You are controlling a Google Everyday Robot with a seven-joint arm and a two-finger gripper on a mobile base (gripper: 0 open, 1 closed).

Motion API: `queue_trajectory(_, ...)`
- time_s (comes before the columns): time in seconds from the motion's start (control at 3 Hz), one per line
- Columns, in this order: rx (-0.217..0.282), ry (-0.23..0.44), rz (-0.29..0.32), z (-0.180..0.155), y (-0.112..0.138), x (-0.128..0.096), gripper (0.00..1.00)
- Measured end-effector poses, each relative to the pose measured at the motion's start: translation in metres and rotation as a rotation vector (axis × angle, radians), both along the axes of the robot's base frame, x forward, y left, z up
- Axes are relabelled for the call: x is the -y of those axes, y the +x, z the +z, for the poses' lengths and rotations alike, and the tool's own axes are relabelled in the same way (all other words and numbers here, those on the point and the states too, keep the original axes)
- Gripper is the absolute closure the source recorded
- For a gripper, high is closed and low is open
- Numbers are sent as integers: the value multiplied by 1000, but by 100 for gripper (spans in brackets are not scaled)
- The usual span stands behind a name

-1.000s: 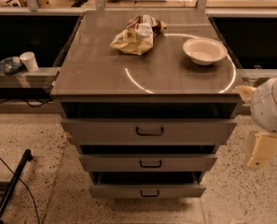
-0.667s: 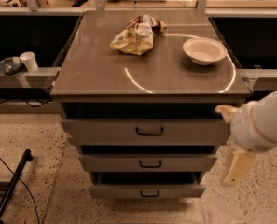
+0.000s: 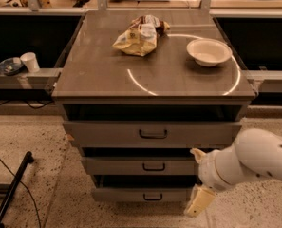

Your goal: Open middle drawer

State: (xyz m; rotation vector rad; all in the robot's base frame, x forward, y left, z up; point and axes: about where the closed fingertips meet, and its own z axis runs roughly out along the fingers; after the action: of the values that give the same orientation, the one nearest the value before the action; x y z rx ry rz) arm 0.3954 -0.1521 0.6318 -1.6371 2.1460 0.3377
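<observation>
The grey cabinet has three drawer fronts stacked one above another. The middle drawer (image 3: 131, 166) has a flat grey front with a small black loop handle (image 3: 154, 166), and a dark gap shows above it. It sits between a taller, wider top drawer (image 3: 107, 134) and a narrower bottom drawer (image 3: 126, 194). My gripper (image 3: 200, 199) hangs on the white arm (image 3: 254, 161), which comes in from the right. The gripper is low at the cabinet's front right corner, level with the bottom drawer, right of and below the middle handle. It holds nothing.
On the cabinet top (image 3: 98, 75) lie a crumpled snack bag (image 3: 138, 36) and a white bowl (image 3: 208, 51). A shelf at the left holds a paper cup (image 3: 30, 61) and a dish (image 3: 8, 66). A black pole (image 3: 12, 189) lies on the speckled floor at the lower left.
The arm has swung left and down from beside the cabinet's right edge. The gripper now sits in front of the cabinet's lower right corner. The drawers have not moved.
</observation>
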Motion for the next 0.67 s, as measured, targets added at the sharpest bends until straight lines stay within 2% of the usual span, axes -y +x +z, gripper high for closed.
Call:
queue_trajectory(0.33, -83, 84, -78, -31, -13, 6, 0)
queue_trajectory(0.67, -107, 10, -55, -49, 0, 5, 0)
